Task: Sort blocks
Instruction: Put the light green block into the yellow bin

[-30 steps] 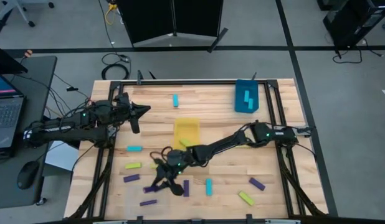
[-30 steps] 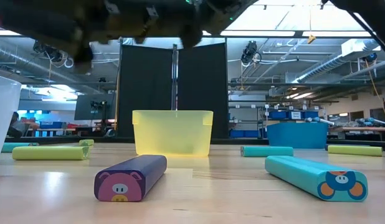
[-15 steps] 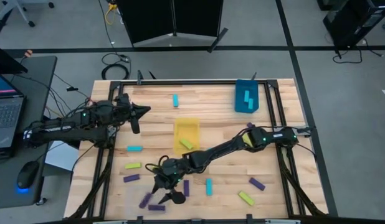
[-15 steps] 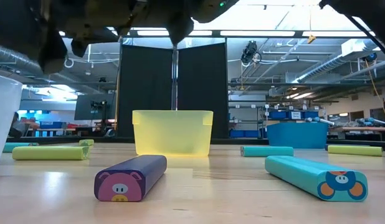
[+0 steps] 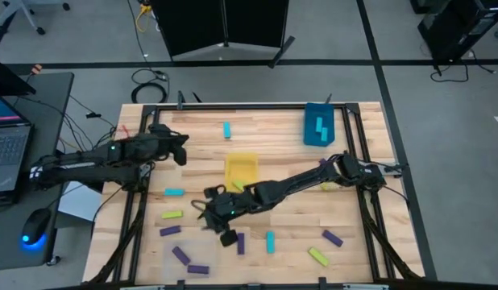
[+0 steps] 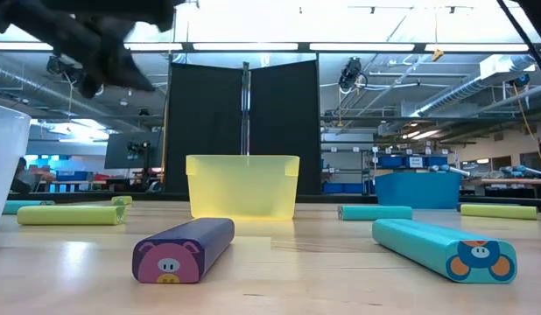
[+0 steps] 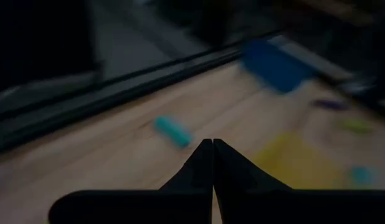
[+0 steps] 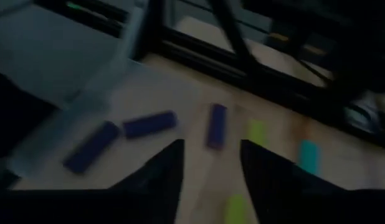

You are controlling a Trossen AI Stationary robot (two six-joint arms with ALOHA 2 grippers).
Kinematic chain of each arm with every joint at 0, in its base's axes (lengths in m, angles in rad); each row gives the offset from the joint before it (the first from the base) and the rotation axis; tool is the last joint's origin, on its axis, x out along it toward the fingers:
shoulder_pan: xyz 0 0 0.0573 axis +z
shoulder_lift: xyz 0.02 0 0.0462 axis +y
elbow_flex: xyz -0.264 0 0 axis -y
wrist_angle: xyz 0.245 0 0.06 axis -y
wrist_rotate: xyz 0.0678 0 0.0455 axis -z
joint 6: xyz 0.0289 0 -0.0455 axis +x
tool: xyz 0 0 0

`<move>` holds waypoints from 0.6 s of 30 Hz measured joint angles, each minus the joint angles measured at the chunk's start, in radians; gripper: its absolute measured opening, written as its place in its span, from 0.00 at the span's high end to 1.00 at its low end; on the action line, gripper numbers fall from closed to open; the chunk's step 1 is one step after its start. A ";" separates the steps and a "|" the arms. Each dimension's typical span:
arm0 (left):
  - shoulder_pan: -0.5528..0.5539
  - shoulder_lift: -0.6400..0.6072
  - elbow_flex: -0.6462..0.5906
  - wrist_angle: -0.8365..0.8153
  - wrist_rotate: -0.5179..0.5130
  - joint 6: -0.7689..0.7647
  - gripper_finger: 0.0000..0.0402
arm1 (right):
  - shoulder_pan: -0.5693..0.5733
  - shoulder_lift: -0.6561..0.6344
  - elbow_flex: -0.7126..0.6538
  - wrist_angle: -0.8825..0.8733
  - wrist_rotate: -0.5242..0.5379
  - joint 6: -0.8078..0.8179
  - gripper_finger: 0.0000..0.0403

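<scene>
Cyan, yellow-green and purple blocks lie flat on the wooden table. Two purple blocks [image 5: 180, 255] [image 5: 198, 269] lie in the clear bin [image 5: 170, 268] at the near left; they also show in the right wrist view [image 8: 149, 123]. My right gripper [image 5: 225, 234] [image 8: 211, 168] is open and empty, above the table just beyond that bin, beside a purple block [image 5: 240, 243]. My left gripper [image 5: 181, 151] [image 7: 212, 149] is shut and empty over the far left of the table. A purple block with a pig face [image 6: 185, 248] lies close in the low view.
The yellow bin [image 5: 242, 165] at mid-table holds a yellow-green block [image 5: 238, 186]. The blue bin [image 5: 319, 138] at the far right holds cyan blocks. Loose blocks: cyan [image 5: 226, 130], cyan [image 5: 174, 192], yellow-green [image 5: 172, 215], purple [image 5: 169, 230], cyan [image 5: 270, 242], purple [image 5: 332, 238], yellow-green [image 5: 318, 256], purple, purple, yellow-green, yellow-green.
My right gripper carried a purple block toward the near edge over the clear bin and let it go; the block now lies in the bin beside the other purple one. The gripper has then drawn back toward the far edge, empty. My left gripper has moved down a little and turned.
</scene>
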 joint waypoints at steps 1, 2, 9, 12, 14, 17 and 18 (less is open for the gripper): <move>0.000 0.022 0.000 -0.028 -0.027 -0.025 0.96 | -0.013 -0.015 -0.024 0.008 0.013 -0.001 0.64; 0.000 0.048 0.000 -0.049 -0.043 -0.046 0.95 | -0.027 -0.035 -0.058 0.025 0.016 0.002 0.68; 0.009 0.256 0.007 -0.058 -0.063 -0.111 0.76 | -0.105 -0.253 -0.448 0.343 0.090 0.062 0.88; 0.036 0.330 0.022 -0.054 -0.069 -0.124 0.66 | -0.125 -0.355 -0.636 0.456 0.184 0.104 0.92; 0.055 0.376 0.038 -0.062 -0.069 -0.123 0.58 | -0.130 -0.424 -0.745 0.494 0.262 0.136 0.92; 0.091 0.431 0.080 -0.112 -0.069 -0.136 0.48 | -0.125 -0.531 -0.885 0.526 0.373 0.193 0.91; 0.109 0.452 0.096 -0.139 -0.069 -0.153 0.44 | -0.120 -0.564 -0.925 0.528 0.408 0.210 0.91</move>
